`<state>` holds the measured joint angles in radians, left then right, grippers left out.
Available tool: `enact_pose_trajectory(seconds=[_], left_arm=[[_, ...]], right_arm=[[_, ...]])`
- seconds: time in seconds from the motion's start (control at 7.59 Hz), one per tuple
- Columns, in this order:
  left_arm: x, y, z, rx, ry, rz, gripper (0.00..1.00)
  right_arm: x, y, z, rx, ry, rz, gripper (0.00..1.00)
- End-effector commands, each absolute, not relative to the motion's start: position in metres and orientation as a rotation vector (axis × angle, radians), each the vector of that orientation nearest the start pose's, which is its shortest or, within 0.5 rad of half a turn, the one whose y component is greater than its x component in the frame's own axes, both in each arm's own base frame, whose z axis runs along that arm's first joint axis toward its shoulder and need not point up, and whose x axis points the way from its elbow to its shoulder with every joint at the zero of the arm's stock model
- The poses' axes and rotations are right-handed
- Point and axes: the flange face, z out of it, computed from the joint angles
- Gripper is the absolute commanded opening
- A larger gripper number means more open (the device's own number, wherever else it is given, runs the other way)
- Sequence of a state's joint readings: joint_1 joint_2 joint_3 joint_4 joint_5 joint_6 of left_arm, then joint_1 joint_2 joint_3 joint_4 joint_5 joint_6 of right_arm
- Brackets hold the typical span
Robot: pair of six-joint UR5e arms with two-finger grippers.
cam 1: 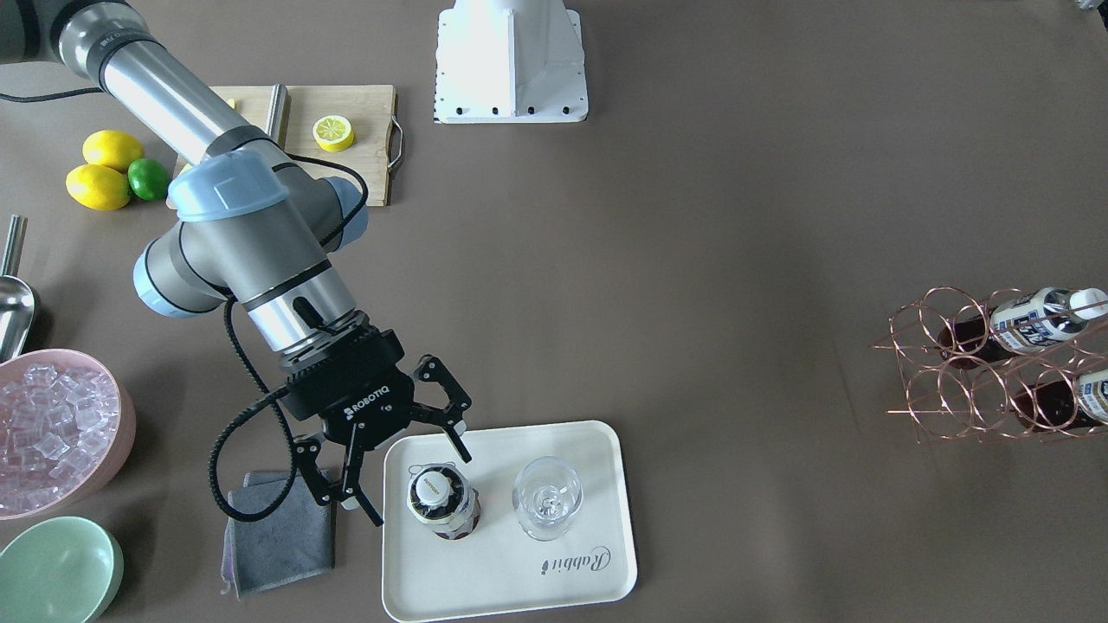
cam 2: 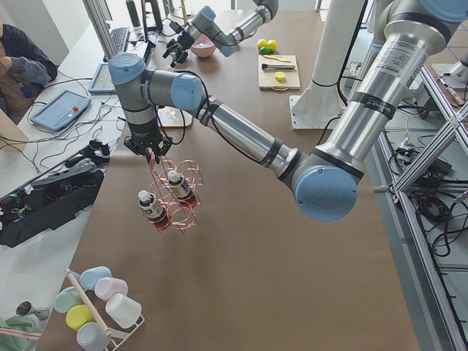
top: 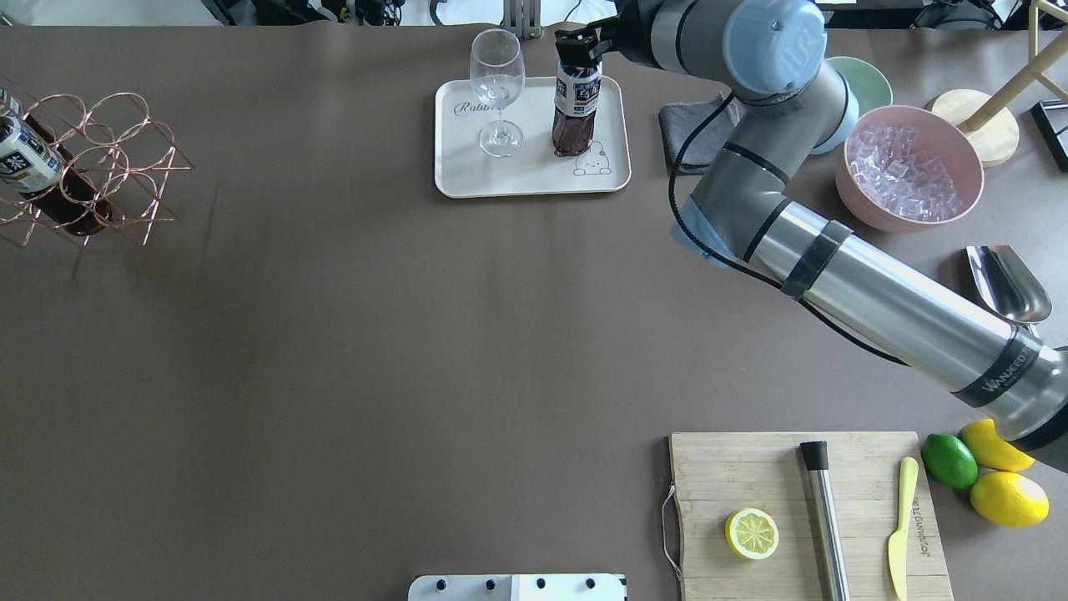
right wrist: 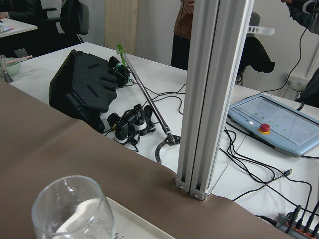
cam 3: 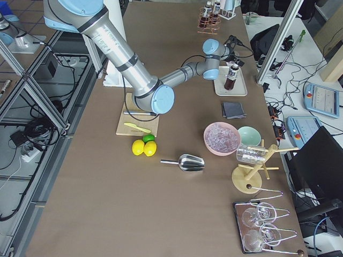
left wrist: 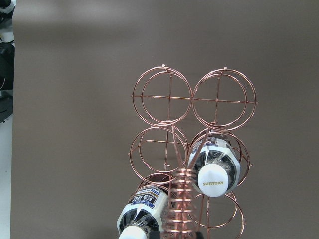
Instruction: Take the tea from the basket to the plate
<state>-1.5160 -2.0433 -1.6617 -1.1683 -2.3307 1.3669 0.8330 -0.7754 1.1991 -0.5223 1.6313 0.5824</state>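
Note:
The tea [cam 1: 443,504], a small dark red-brown bottle with a white cap and a beige label, stands upright on the cream plate [cam 1: 519,588] beside a wine glass [cam 1: 547,497]. My right gripper [cam 1: 422,490] is open, its fingers spread to either side of the bottle's top without closing on it; in the overhead view it [top: 581,46] hides the cap. The copper wire basket [cam 1: 961,381] hangs tilted at the far end with two blue-and-white labelled bottles [left wrist: 214,169] in it. My left gripper [cam 2: 151,153] is closed on the basket's coiled handle.
A grey cloth [cam 1: 277,528], a pink bowl of ice [cam 1: 52,433] and a green bowl [cam 1: 56,571] lie close to the plate beside my right arm. A wooden board [cam 1: 346,130] with a lemon half, whole lemons, a lime and a metal scoop [cam 1: 13,303] are nearer the robot.

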Motion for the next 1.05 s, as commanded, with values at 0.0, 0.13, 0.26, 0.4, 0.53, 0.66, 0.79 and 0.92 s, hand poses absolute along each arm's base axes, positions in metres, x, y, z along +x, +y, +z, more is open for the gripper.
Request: enact_pose_trajectory(seconds=[0.0, 0.13, 0.26, 0.4, 0.53, 0.66, 0.79, 0.92], left_arm=[[-0.036, -0.655, 0.417, 0.640, 0.547, 1.401, 0.00], [-0.037, -0.663, 0.429, 0.652, 0.535, 1.404, 0.00], [-0.036, -0.669, 0.441, 0.664, 0.524, 1.410, 0.00], [-0.036, -0.670, 0.444, 0.666, 0.522, 1.411, 0.00], [-0.036, -0.670, 0.445, 0.666, 0.522, 1.411, 0.00], [-0.037, -0.669, 0.446, 0.664, 0.521, 1.410, 0.00], [-0.037, -0.666, 0.452, 0.665, 0.520, 1.411, 0.00], [-0.037, -0.666, 0.453, 0.670, 0.517, 1.413, 0.00]], right_arm=[[-0.351, -0.640, 0.197, 1.043, -0.933, -0.145, 1.00], [-0.331, -0.620, 0.230, 0.978, -0.959, -0.062, 1.00], [-0.308, -0.597, 0.268, 0.890, -0.923, -0.009, 1.00], [-0.274, -0.578, 0.288, 0.795, -0.832, 0.025, 1.00], [-0.254, -0.560, 0.306, 0.659, -0.762, 0.034, 1.00], [-0.221, -0.550, 0.348, 0.528, -0.732, 0.045, 1.00], [-0.176, -0.536, 0.417, 0.387, -0.731, 0.037, 1.00], [-0.129, -0.515, 0.486, 0.289, -0.691, 0.024, 1.00]])
